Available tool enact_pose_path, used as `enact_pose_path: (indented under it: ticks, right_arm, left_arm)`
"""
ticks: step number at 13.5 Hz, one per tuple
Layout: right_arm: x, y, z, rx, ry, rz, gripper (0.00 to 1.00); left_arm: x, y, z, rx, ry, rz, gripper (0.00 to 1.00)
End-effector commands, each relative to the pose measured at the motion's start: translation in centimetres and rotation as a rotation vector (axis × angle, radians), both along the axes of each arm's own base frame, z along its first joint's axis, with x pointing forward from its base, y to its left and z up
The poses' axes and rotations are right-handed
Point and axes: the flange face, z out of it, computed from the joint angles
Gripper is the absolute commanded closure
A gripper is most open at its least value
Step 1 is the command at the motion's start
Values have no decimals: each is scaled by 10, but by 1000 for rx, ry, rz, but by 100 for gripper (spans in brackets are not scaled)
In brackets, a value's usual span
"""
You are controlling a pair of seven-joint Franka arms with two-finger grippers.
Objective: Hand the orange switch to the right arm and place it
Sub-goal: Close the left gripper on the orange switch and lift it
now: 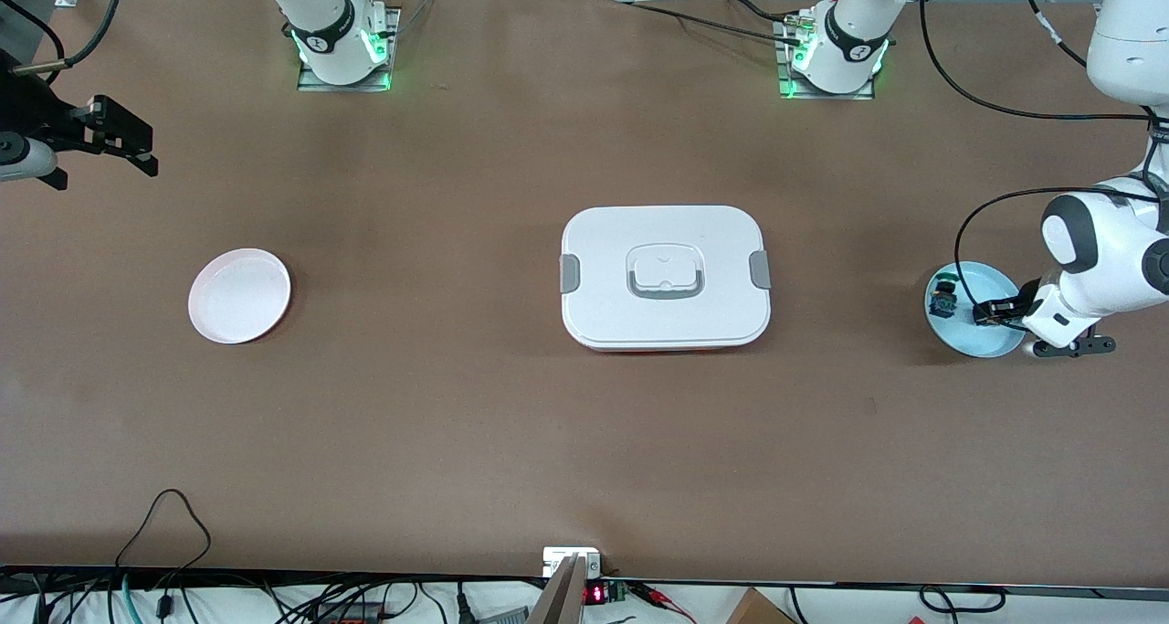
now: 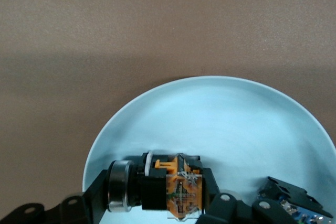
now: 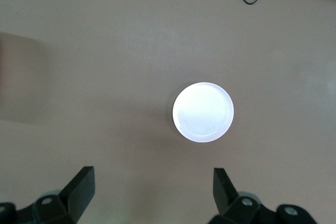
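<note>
The orange switch (image 2: 181, 191), a black stub with a silver ring and an orange cap, lies sideways in the light blue plate (image 1: 991, 286) at the left arm's end of the table. My left gripper (image 1: 994, 314) is low in that plate, shut on the switch, with one finger on each end (image 2: 157, 195). My right gripper (image 1: 105, 163) is open and empty, up in the air over the right arm's end of the table. The right wrist view shows its fingers (image 3: 81, 184) spread wide above the table and a white plate.
A small blue-and-green switch part (image 1: 942, 300) lies in the same blue plate (image 2: 220, 114), beside the left gripper (image 2: 294, 205). A white plate (image 1: 239, 295) sits toward the right arm's end and shows in the right wrist view (image 3: 203, 112). A white lidded box (image 1: 665, 277) stands mid-table.
</note>
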Motion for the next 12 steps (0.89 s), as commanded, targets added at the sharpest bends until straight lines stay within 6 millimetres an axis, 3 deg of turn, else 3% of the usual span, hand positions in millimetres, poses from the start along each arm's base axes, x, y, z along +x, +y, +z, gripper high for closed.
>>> enact_pose_path:
  ticks: [1, 5, 8, 10, 12]
  right_arm:
    - [-2, -3, 7, 2, -11, -6, 0]
    - [-3, -8, 8, -1, -11, -11, 0]
    - [-3, -2, 9, 8, -16, -11, 0]
    - [-4, -6, 10, 7, -17, -8, 0]
    - [-4, -8, 10, 4, -14, -10, 0]
  left_arm:
    - [4, 4, 11, 5, -6, -62, 68]
    - [17, 1, 47, -37, 124, -59, 73]
    - [39, -18, 90, -78, 186, -89, 75]
    - [55, -42, 128, -118, 240, -143, 84]
    - [64, -80, 159, -177, 299, -276, 87]
